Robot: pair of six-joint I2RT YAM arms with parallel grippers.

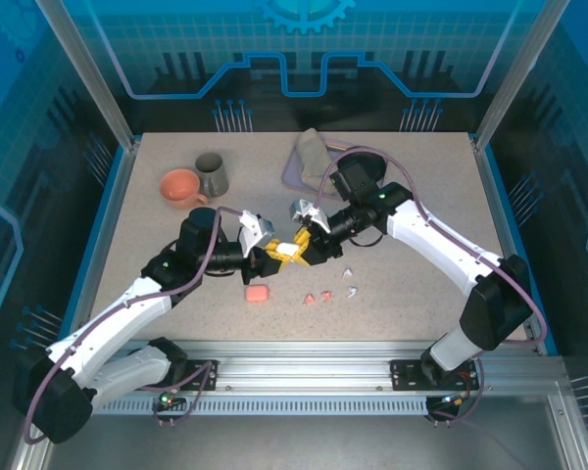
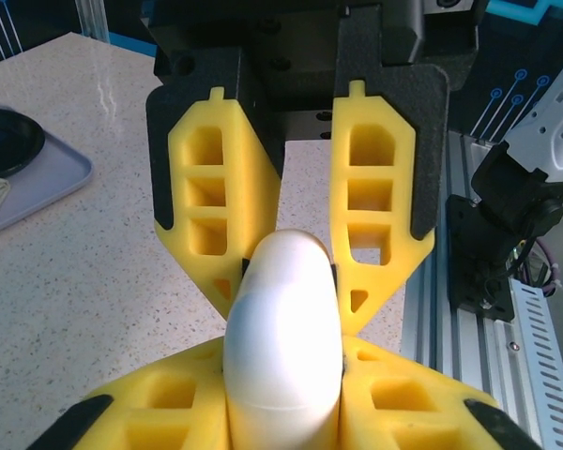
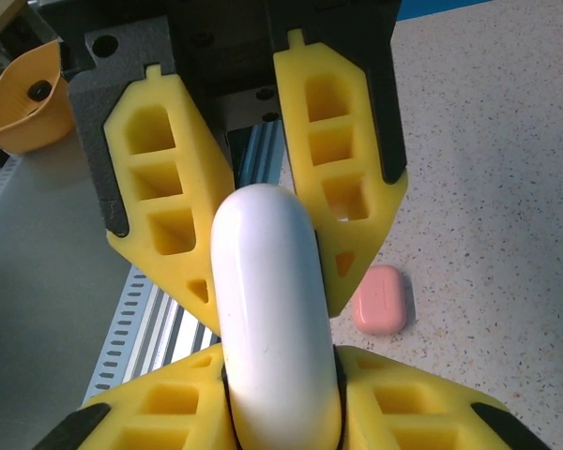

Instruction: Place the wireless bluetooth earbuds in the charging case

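Note:
A white pebble-like charging case (image 1: 292,251) hangs above the middle of the table, gripped at one end. My left gripper (image 1: 277,253) is shut on one end of the case (image 2: 286,328), its yellow fingers (image 2: 159,403) pressed against both sides. From the opposite side, my right gripper (image 1: 305,242) is opening around the other end of the case (image 3: 267,281). A second, salmon-pink case (image 1: 257,293) (image 3: 382,300) lies shut on the table below. Two pink earbuds (image 1: 318,295) and two white earbuds (image 1: 350,282) lie loose on the table to the right of the pink case.
An orange cup (image 1: 180,187) and a grey mug (image 1: 212,173) stand at the back left. A grey tray (image 1: 296,176) with a crumpled cloth (image 1: 312,152) sits at the back middle. The metal rail (image 1: 304,364) runs along the near edge.

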